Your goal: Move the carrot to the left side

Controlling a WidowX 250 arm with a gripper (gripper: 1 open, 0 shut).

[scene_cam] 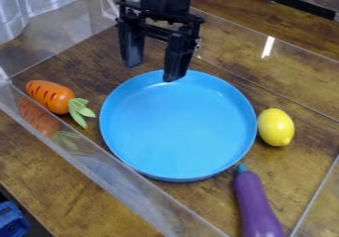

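The carrot (52, 96), small and orange with green leaves pointing right, lies on the wooden table at the left, close to the clear wall. The black gripper (154, 60) hangs above the far rim of the blue plate (240, 132), well to the right of and behind the carrot. Its two fingers stand apart with nothing between them, so it is open.
A yellow lemon (276, 127) sits right of the plate. A purple eggplant (257, 205) lies at the front right. Clear plastic walls (93, 186) enclose the wooden table on the left and front.
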